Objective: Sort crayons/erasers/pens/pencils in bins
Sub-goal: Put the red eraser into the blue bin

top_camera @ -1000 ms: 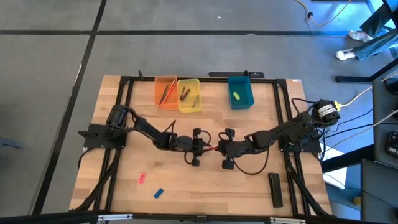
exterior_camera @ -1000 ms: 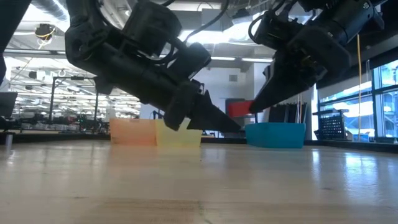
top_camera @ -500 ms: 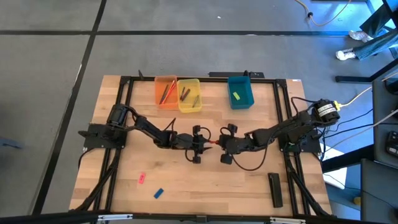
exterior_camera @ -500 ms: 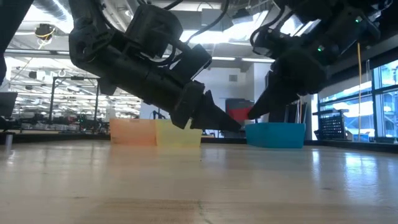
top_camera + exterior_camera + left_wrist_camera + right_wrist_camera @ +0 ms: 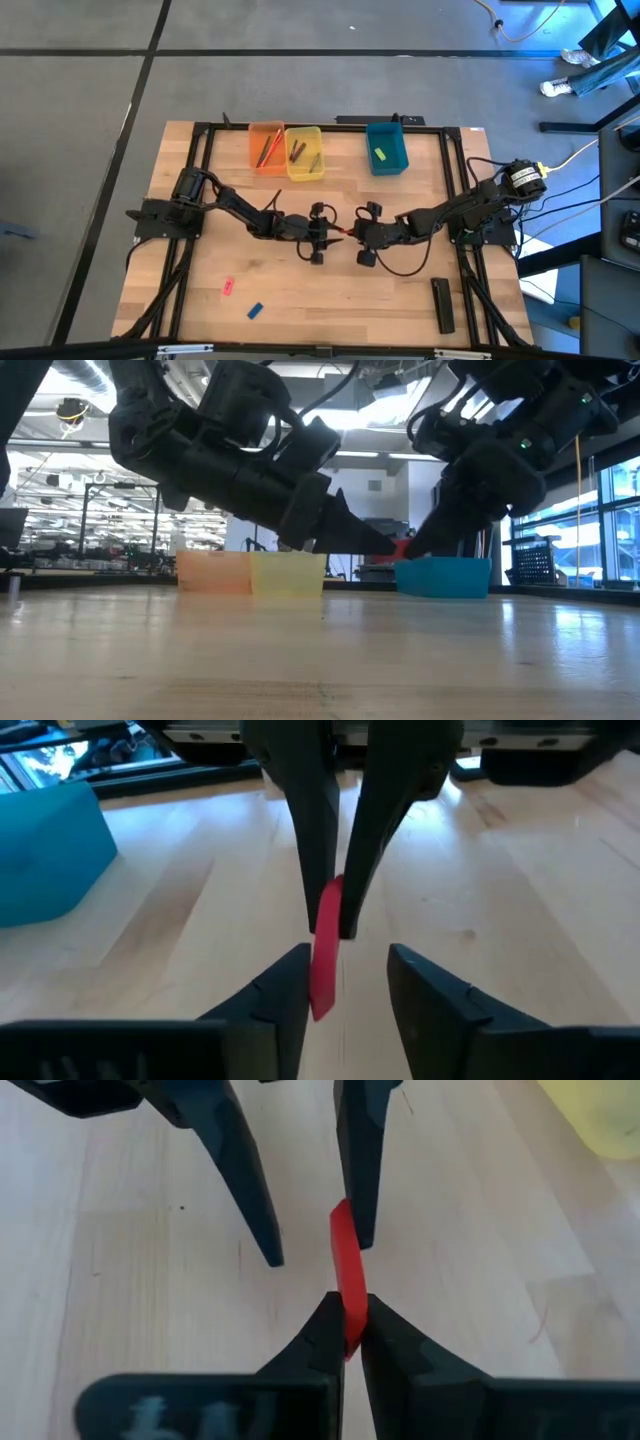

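Note:
A red eraser [image 5: 345, 1270] is held in the air above the table's middle, between my two grippers, which point at each other. My right gripper [image 5: 348, 1315] is shut on it and shows in the high view [image 5: 352, 237]. My left gripper [image 5: 345, 955] is open, and the eraser's free end stands between its fingers, close to one of them. It also shows in the high view [image 5: 334, 236]. The orange bin [image 5: 266, 148], yellow bin [image 5: 304, 152] and teal bin [image 5: 386, 147] stand at the far edge. The teal bin holds a yellow eraser [image 5: 379, 153]. My right gripper pinches one end of the red eraser [image 5: 350, 1330] between its two fingertips. The fingers slant down from the table's right side, along the eraser. The eraser sticks out toward my left gripper, lifted clear of the table. My left gripper has one finger [image 5: 358, 1200] right beside the eraser's free end; whether it touches I cannot tell.
A pink eraser [image 5: 228, 287] and a blue eraser [image 5: 254, 311] lie on the table at the near left. A long black bar [image 5: 442, 304] lies at the near right. The orange and yellow bins hold several long items.
In the low view my left gripper's fingers have come up a little. The red eraser stays between the two grippers above the table's middle.

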`<action>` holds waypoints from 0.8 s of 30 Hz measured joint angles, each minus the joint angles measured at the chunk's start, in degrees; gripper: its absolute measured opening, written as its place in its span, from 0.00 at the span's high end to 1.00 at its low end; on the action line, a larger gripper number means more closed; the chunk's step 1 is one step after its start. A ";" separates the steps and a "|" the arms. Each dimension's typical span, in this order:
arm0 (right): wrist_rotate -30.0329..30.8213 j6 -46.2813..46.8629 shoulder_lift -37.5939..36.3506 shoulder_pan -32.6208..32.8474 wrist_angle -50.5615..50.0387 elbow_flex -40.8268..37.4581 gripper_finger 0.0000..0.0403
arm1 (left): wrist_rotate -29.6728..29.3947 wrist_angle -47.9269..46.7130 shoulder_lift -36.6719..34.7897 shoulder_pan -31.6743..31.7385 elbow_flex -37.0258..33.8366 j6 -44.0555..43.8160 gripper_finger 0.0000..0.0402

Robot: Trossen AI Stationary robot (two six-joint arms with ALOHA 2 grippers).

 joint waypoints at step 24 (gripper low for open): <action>0.44 5.29 -2.32 0.41 -10.20 2.67 0.73 | -2.39 -14.57 -7.59 6.51 4.14 -2.84 0.99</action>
